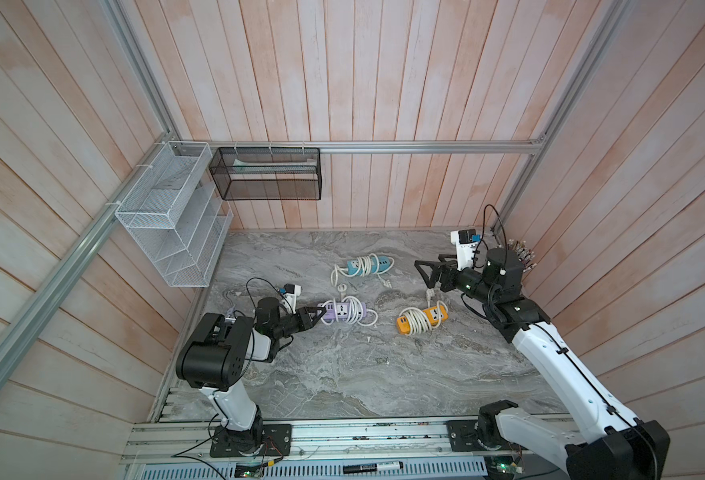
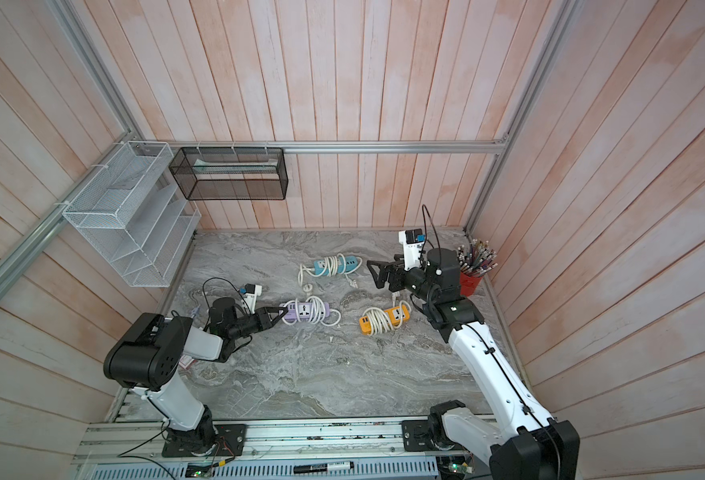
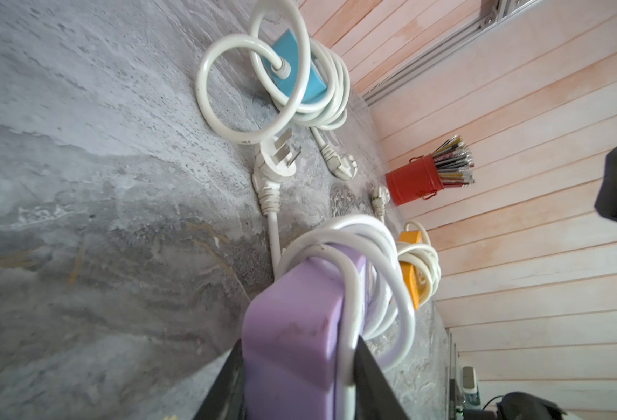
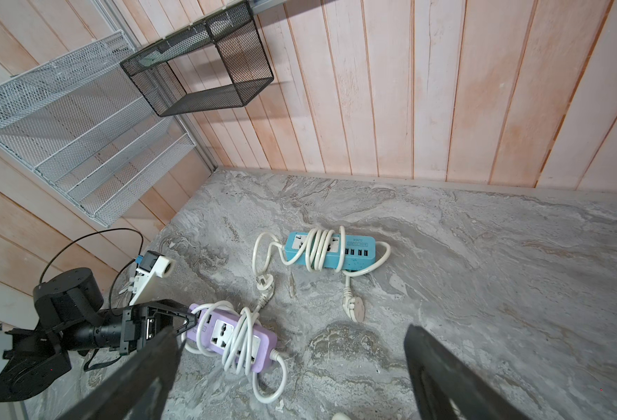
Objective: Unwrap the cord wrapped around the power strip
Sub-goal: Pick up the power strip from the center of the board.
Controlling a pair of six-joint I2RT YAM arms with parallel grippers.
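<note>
At the left gripper (image 1: 321, 314): clamped on the short end of the purple power strip (image 1: 344, 312), flat on the tabletop (image 1: 342, 374) left of centre, nearer the left edge than the right. In the left wrist view, pinches one strand of the white cord (image 3: 354, 232) between a finger (image 3: 376, 385) and the purple body. Risks locking that turn in place and tightening the coil under any pull on the rest. Grips only the very tip of the strip, too, so likely pivots or slips free under a hard tug from the other side.

Just past the strip, toward the far edge: the plug (image 3: 274, 167) of this cord, loose on the stone, close beside the slack loops off the blue power strip (image 1: 367, 266). Could hook those loops if dragged carelessly. Could also invite a grab at the blue strip's plug (image 3: 339, 167), a near twin lying nearby.

Farther out, over the right half of the tabletop: the right gripper (image 1: 423, 274), spread wide, holding nothing, well apart from the purple strip. Hovers near the orange power strip (image 1: 423, 319); might knock it if brought across low.

By the far right corner: a red pencil cup (image 2: 469, 280), just beside the right arm. Liable to tip on a wide swing.
</note>
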